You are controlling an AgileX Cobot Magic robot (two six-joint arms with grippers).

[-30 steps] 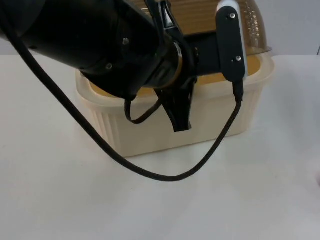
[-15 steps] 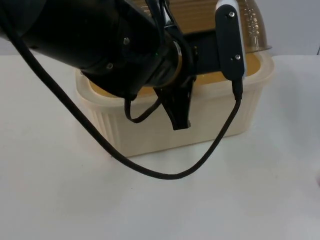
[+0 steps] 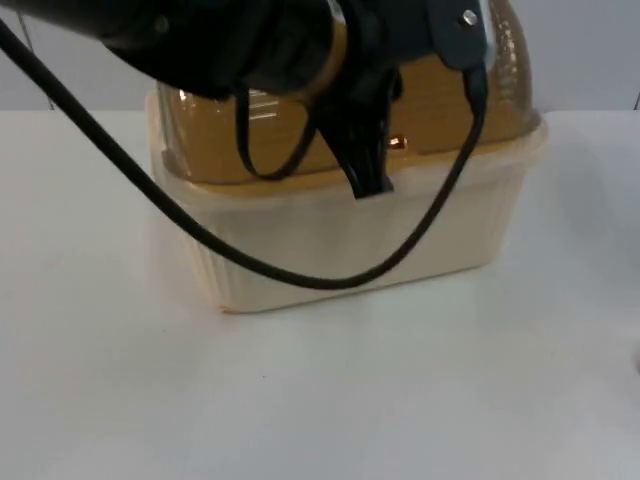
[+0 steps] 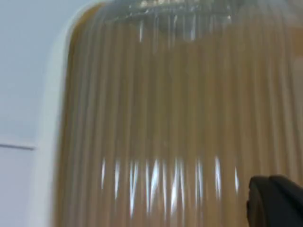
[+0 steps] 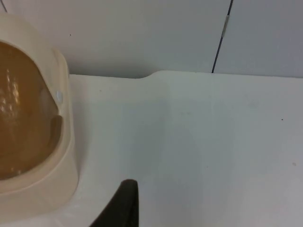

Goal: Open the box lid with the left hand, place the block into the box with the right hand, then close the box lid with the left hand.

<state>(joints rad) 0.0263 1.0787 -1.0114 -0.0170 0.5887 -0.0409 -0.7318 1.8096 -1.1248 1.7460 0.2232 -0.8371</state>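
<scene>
Jaws: the left gripper [image 3: 365, 165] is shut. From above you see dark fingers pointing down over the front of the lid [image 3: 440, 95], but not whether they have hold of it. In the left wrist view one black fingertip sits against a ribbed amber surface.

Change: half a second ago the lid stood tipped up at the back and you could see down into the box [image 3: 350, 240]. Now the amber lid lies over the cream rim, and the left arm has lifted and swung toward the wall.

Meaning: you are likely in the closing step, nearly finished. Judge the seating yourself; the front edge looks down on the rim, but the arm hides part of it.

Block: you cannot make it out. If it went in, the tinted lid hides it.

Right gripper: its arm waits off to the side. The right wrist view gives you one dark fingertip above the bare table [image 5: 213, 156], with a corner of the box just beside it; its opening cannot be judged.

Surroundings: grey wall [image 5: 142, 33] behind the table.

Obstruction: the left arm blocks much of your overhead view of the lid.
</scene>
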